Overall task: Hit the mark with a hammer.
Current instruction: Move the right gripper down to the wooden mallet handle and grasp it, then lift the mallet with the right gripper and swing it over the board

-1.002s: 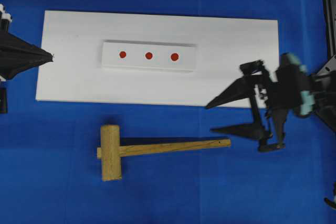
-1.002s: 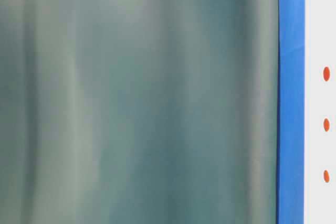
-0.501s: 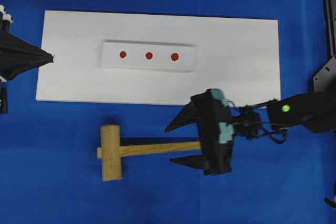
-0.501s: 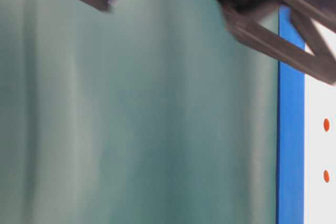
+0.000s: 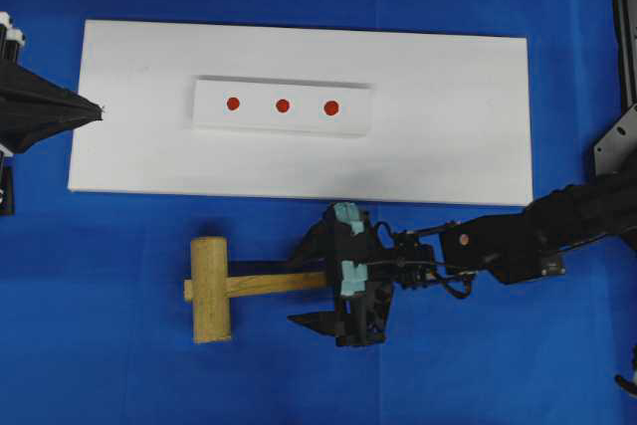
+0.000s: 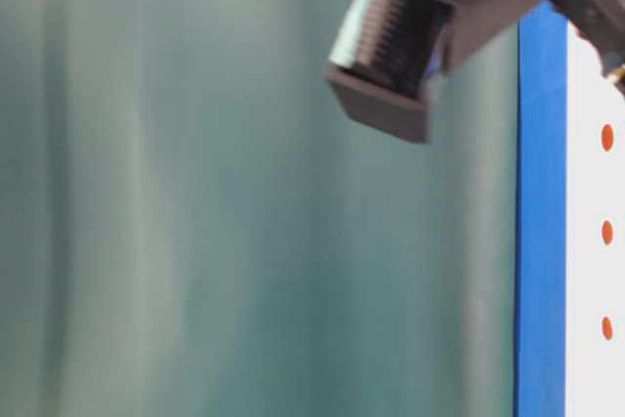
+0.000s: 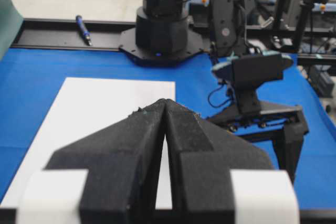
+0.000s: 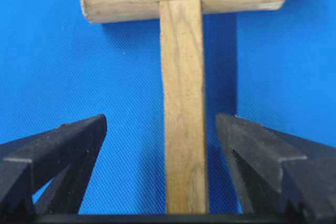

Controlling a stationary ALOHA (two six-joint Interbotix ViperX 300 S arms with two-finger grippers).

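Two black fingers of my right gripper [image 8: 160, 166] stand spread wide, one on each side of the handle of the hammer [image 8: 181, 93], with blue showing between each finger and the wood, so nothing is grasped. From overhead, that gripper [image 5: 311, 281] sits over the middle of the handle, its arm stretching back to the right edge of the table. I see the hammer [image 5: 239, 286] lying flat on the blue cloth [image 5: 119, 365], head to the left and handle pointing right, just below the near edge of the white board [image 5: 448, 116]. On that board rests a small white block [image 5: 282, 106] carrying three red marks [image 5: 282, 105] in a row. My left gripper [image 7: 165, 124] is clenched tight on nothing, its tips meeting over the board's left end.
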